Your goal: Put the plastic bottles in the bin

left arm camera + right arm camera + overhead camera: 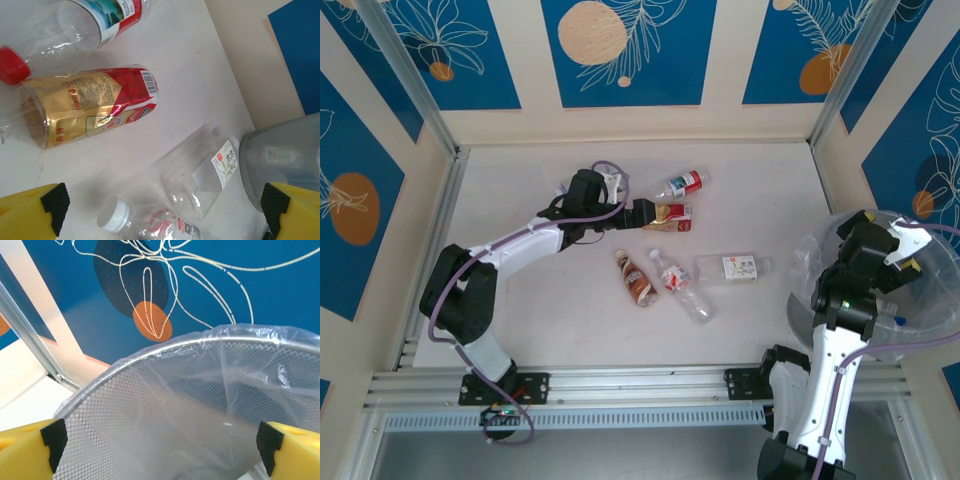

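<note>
Pale tabletop, boxed in by blue wall panels with white leaf drawings and orange discs. Left gripper stretched out over the middle of the table, yellow fingers spread wide, nothing between the black pads. Just ahead of the fingertips, not between them: gold-and-red bottle, lying on its side, crumpled label up, barcode showing in the left wrist view. Just beyond that, toward the far wall, red-capped bottle, clear, with a red and blue-green label, also flat. Closer to the arm bases, three more plastic bottles on their sides: brown bottle; beside it, slightly apart, white-capped bottle, clear with a small red label; to the right, squarish clear bottle with a white label, cap end pointing toward the bin. Bin at the right edge of the table, round, wide, mesh-walled, lined with a translucent plastic bag folded over the rim. Right gripper hovering over the bin mouth, fingers wide apart and empty, wrist camera looking at the far rim and the mesh inside. Contents of the bin too blurred through the bag to tell.
</note>
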### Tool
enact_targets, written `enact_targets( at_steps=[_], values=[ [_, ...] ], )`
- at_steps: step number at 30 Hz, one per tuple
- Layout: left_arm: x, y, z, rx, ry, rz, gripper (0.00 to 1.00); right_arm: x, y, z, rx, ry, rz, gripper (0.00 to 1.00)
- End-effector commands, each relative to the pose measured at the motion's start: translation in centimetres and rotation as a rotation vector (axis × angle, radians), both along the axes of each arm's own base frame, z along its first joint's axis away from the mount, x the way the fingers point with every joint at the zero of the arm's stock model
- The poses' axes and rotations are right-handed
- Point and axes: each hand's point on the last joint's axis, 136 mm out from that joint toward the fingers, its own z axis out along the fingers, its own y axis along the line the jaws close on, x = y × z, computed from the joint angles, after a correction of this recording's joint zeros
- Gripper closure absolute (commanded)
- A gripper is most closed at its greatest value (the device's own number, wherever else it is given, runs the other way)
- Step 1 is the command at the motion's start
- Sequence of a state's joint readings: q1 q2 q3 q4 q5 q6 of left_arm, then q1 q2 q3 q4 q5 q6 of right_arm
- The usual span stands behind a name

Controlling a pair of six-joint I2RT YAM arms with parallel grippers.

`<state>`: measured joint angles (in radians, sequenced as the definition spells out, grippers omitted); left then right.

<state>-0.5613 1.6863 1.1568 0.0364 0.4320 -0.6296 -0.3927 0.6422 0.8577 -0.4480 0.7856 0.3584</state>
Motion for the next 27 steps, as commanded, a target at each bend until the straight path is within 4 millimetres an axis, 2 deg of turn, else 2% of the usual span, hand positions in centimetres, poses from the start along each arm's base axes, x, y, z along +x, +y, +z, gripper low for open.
enact_targets(
  at_steps=[1,7,12,16,19,23,27],
  values=[
    [0.4,0.6,0.1,0.013,0.004,0.038,0.01,0.0,1.3,1.3,0.037,-0.061,0.049,0.01],
    [0.8,1.2,-0.5,0.023,0.022,0.079,0.01,1.5,4.5,2.7,0.058,-0.075,0.236,0.01],
    [0.9,1.5,-0.9,0.024,0.037,0.095,0.01,4.9,10.3,4.3,0.060,-0.090,0.602,0.01],
    [0.9,1.8,-1.2,0.028,0.043,0.108,0.01,6.4,13.7,4.7,0.082,-0.061,0.777,0.01],
    [0.8,2.2,-1.3,0.037,0.045,0.123,0.01,7.2,17.1,5.2,0.074,-0.034,0.934,0.01],
    [0.8,3.0,-1.4,0.044,0.038,0.161,0.01,8.3,21.8,4.3,0.044,0.043,1.127,0.00],
    [1.0,4.4,-1.4,0.053,0.027,0.229,0.01,9.4,25.3,2.3,-0.014,0.139,1.216,0.00]
  ],
)
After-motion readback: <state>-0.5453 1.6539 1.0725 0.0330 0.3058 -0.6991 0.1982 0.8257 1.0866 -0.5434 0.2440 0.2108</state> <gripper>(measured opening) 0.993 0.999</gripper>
